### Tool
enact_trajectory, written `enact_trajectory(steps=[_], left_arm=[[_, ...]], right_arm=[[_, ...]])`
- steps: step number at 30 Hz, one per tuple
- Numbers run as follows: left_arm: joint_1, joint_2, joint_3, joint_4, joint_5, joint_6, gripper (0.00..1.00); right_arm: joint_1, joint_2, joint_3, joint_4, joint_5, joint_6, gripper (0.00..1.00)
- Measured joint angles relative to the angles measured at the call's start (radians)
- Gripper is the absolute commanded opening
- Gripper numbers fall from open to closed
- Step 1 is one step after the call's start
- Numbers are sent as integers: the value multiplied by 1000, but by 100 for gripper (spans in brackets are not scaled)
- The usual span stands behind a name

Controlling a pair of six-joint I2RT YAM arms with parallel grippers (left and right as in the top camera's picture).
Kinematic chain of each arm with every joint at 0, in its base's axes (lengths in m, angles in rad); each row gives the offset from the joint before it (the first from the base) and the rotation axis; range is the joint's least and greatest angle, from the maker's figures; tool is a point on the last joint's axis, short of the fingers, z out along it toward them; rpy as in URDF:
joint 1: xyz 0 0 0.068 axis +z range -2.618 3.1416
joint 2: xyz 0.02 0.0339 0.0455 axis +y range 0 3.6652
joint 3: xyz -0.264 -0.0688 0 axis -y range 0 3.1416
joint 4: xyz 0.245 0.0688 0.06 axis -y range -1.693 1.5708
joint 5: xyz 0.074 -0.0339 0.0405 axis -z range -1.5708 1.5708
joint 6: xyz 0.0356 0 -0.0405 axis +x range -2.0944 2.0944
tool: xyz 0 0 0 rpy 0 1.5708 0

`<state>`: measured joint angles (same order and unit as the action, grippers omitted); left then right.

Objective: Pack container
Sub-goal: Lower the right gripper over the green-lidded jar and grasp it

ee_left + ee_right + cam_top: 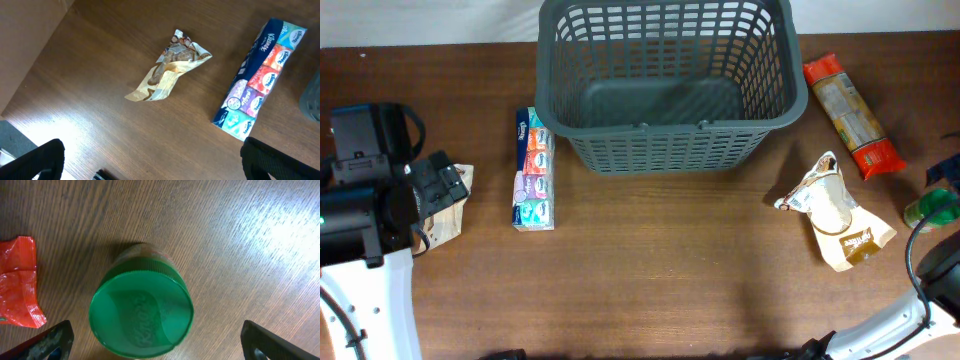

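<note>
Directly beneath the right gripper [160,347], whose two fingers stand wide apart and hold nothing, a jar with a green lid [141,314] stands upright on the wooden table [670,290], and off to one side of it lies the end of a red packet [17,280]. Farther out on that side a beige bag [835,210] lies flat. The left gripper [155,167] is likewise spread wide and empty, hanging over bare wood with a crumpled tan wrapper [167,70] ahead of it and a multicoloured pack of tissues [260,85] beyond that. The basket [660,150] sits well ahead of both hands, between them at the far side of the table, and nothing lies in it, so the packing looks to be at its very start: the first pick. The jar seems the likeliest target; taking it would call for lowering the right hand so the fingers straddle the lid, then closing. Only the overhead view shows the basket whole and empty. Only the wrist views show how the fingers stand, and that the jar is centred under the right hand.
</note>
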<state>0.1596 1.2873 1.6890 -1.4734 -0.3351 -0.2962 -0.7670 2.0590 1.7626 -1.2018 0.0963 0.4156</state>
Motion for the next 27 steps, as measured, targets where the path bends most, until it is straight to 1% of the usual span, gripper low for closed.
enact_trajectory(steps=[10, 21, 27], left_arm=[[0, 0, 0, -5, 0, 0, 100], [0, 0, 0, -10, 0, 0, 100], [0, 0, 0, -20, 7, 0, 100]], right_arm=[[0, 3, 0, 8, 0, 0, 99], [0, 67, 0, 20, -1, -10, 99], [0, 72, 0, 29, -11, -16, 99]])
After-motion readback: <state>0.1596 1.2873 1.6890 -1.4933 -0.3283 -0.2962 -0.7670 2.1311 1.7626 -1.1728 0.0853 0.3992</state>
